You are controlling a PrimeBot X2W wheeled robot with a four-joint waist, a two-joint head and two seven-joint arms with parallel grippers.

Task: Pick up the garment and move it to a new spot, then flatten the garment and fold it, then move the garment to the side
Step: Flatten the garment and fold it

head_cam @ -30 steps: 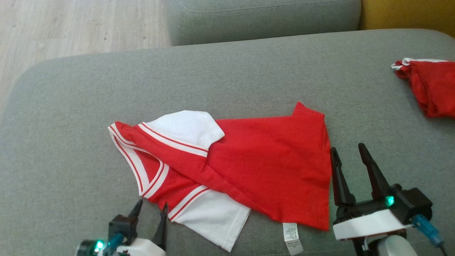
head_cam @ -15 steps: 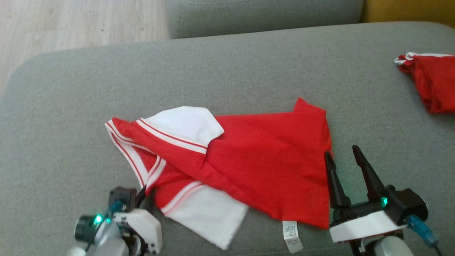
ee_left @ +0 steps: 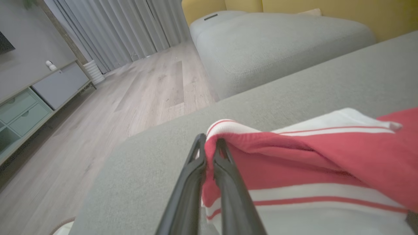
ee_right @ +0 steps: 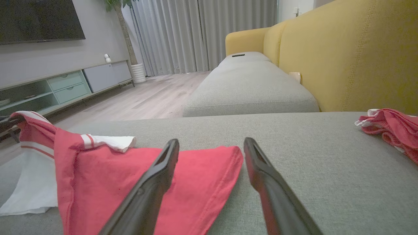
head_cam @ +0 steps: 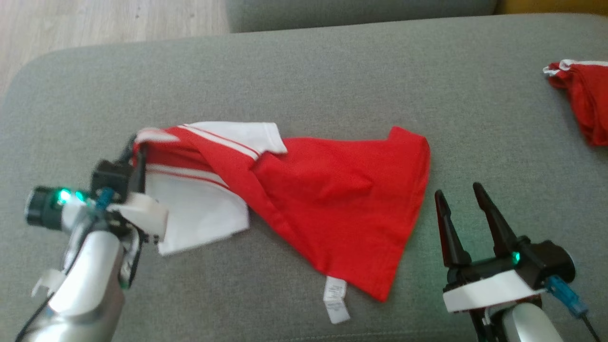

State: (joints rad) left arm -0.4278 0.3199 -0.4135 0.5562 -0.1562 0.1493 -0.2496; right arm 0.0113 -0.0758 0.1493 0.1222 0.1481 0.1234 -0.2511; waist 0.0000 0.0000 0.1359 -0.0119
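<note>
The garment [head_cam: 327, 199] is a red shirt with white sleeves and red-and-white striped trim, lying crumpled across the grey sofa seat [head_cam: 304, 80]. My left gripper [head_cam: 135, 152] is shut on its striped collar end at the left and holds that end raised; the left wrist view shows the garment [ee_left: 310, 169] pinched between the closed fingers [ee_left: 225, 176] of my left gripper [ee_left: 209, 143]. My right gripper [head_cam: 455, 190] stands open just right of the shirt's hem, fingers pointing up the view, nothing between them. The right wrist view has the garment [ee_right: 137, 182] lying under and left of my right gripper [ee_right: 211, 143].
A second red garment [head_cam: 582, 102] lies bunched at the seat's right edge, also the red bundle [ee_right: 388, 127] in the right wrist view. Wooden floor [head_cam: 95, 23] lies beyond the seat's left end, another grey cushion [ee_right: 248, 85] behind, and a yellow backrest [ee_right: 343, 55] to the right.
My left gripper moved up and to the left, pushing the shirt along, then closed on the collar end. The head camera tilted slightly. The right gripper stayed open in place.
</note>
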